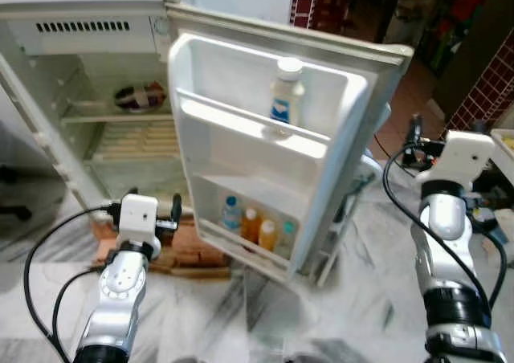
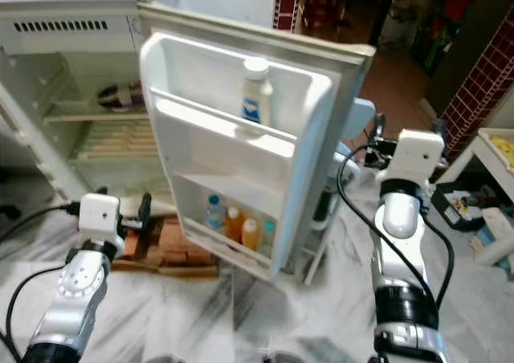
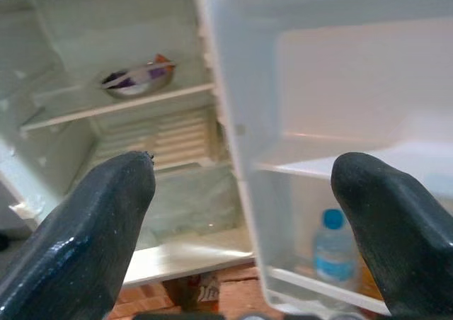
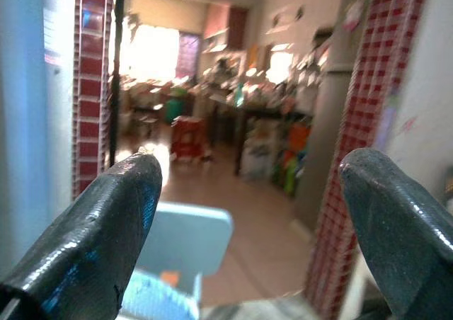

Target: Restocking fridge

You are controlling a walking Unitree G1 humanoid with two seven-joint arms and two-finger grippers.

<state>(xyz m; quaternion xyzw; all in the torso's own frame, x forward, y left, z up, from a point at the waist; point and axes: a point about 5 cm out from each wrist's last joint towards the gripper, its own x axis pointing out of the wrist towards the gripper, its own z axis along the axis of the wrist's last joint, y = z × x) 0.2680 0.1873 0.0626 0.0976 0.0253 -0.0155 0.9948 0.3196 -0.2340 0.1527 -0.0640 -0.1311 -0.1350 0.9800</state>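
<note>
The fridge (image 1: 80, 26) stands with its door (image 1: 265, 138) swung wide. A white bottle (image 1: 287, 90) sits on the door's upper shelf. On the bottom door shelf are a blue-capped water bottle (image 1: 231, 213) and several small orange and green bottles (image 1: 267, 234). A metal bowl (image 1: 138, 96) with food rests on an inner shelf. My left gripper (image 3: 241, 214) is open and empty, low in front of the fridge beside the door's hinge edge. My right gripper (image 4: 248, 221) is open and empty too, raised to the right of the door and pointing away from it.
Red bricks (image 1: 193, 254) prop up the fridge on the marble floor (image 1: 265, 315). A red checked wall (image 1: 490, 90) and a white stand (image 2: 490, 150) are at the right. A pale blue chair (image 4: 180, 238) stands behind the door. Cables hang from both arms.
</note>
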